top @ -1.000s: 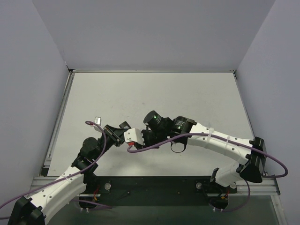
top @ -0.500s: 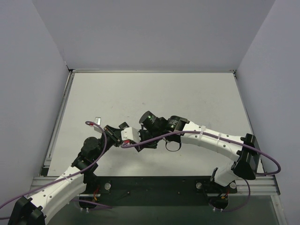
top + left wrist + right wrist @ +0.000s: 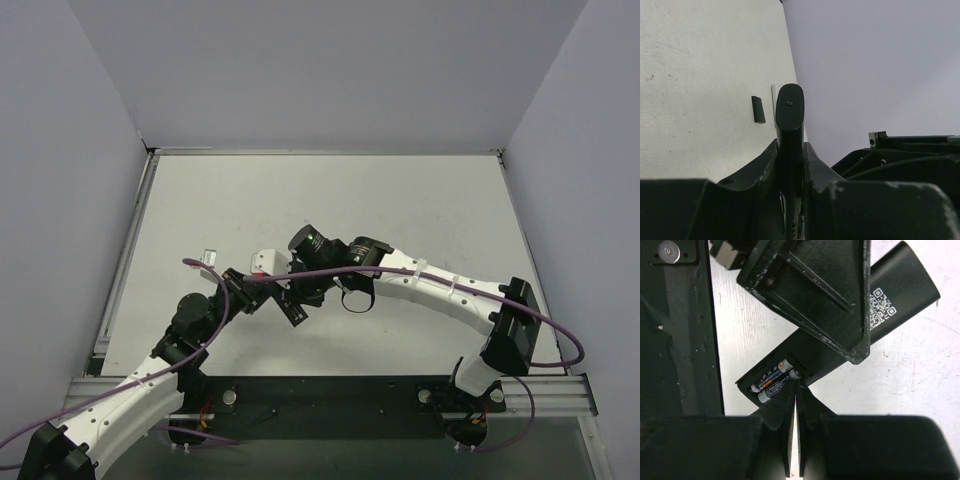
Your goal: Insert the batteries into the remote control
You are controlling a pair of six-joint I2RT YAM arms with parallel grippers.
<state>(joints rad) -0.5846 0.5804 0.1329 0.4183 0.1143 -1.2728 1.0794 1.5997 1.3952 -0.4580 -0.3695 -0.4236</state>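
The slim black plastic remote control (image 3: 789, 107) was clamped by the left gripper (image 3: 790, 150), the right gripper (image 3: 795, 390) shut empty against 2 seated dark cylindrical batteries (image 3: 772, 381).

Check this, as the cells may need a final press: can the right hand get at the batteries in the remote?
Probably yes. The shut right hand has its tips at the ends of the batteries in the open remote, nothing between; the left hand grips the remote farther along.

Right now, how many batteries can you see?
2 small dark cylindrical batteries lie side by side in the open compartment of the black plastic remote control. More may be hidden from view.
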